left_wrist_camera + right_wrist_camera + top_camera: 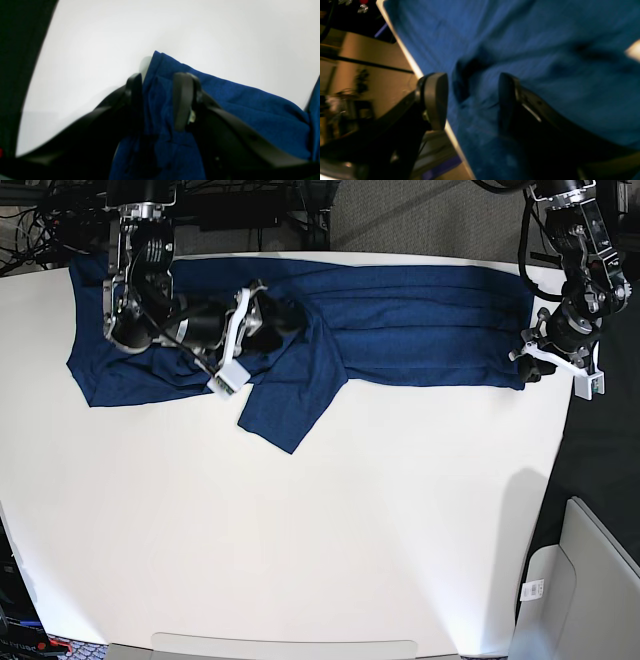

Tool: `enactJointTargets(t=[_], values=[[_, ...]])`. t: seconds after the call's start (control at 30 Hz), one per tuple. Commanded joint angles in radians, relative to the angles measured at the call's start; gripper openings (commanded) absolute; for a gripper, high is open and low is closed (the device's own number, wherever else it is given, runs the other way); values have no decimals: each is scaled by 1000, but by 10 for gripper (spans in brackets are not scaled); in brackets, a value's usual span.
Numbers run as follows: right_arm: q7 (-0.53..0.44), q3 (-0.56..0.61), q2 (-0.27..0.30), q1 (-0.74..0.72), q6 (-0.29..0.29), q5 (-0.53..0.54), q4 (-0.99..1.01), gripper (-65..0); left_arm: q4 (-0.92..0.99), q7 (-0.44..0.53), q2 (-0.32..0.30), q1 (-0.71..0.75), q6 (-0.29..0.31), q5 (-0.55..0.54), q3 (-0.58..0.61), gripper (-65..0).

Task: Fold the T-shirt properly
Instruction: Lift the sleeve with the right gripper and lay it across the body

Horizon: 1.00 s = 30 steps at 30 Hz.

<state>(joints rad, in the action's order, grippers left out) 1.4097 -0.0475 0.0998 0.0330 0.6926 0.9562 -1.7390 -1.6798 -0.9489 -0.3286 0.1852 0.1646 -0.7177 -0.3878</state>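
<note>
The T-shirt [400, 310] lay along the table's [320, 540] far edge, long axis side to side. The left tool [160, 100] hung part open and empty above its end; the right tool [472, 100], apparently open, hung above its middle, nearer the loose flap.

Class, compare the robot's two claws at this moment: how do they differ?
The left claw is only part open, holding nothing, above the shirt's end by the table's edge; the right claw stands open, gripping nothing, above the shirt's bunched middle. Both are black and over the shirt.
</note>
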Motion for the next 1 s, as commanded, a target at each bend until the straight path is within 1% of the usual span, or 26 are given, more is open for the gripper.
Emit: enactJointTargets(t=[0.0,0.1,0.17,0.23,0.27,0.37,0.5,0.6,0.67,0.73,0.8,0.97], values=[[-13,-9,4,-25,6,24,-19,-329,-16,12,-13,-10,3,-10,-3,-444],[-50,-76,2,-75,6,10,-9,-339,-16,9,-7,-10,5,-10,-6,-444],[-59,-131,2,-135,6,-36,21,-349,-16,9,-7,-10,5,-10,-7,-444],[-60,-157,2,-206,6,-107,76,-352,-16,9,-7,-10,5,-10,-7,-444],[-65,-156,2,-233,6,-139,99,-352,-16,9,-8,-10,5,-10,-9,-444],[-123,-148,2,-305,6,-245,156,-351,-18,9,-8,-10,5,-10,-9,-444],[-178,-81,1,-381,6,-405,235,-351,-18,9,-8,-10,5,-10,-4,-444],[-194,-21,-24,-404,6,-490,293,-351,-18,9,-7,-10,5,-10,-7,-444],[-194,-15,-41,-405,6,-538,324,-351,-18,11,-7,-11,5,-10,-9,-444],[-195,-15,-65,-405,6,-579,362,-351,-18,11,-7,-11,5,-12,-9,-444],[-200,-15,-74,-405,6,-596,405,-351,-18,11,-7,-13,5,-12,-9,-444],[-240,-13,-68,-405,6,-596,517,-352,-18,12,-7,-13,5,-12,-9,-444]])
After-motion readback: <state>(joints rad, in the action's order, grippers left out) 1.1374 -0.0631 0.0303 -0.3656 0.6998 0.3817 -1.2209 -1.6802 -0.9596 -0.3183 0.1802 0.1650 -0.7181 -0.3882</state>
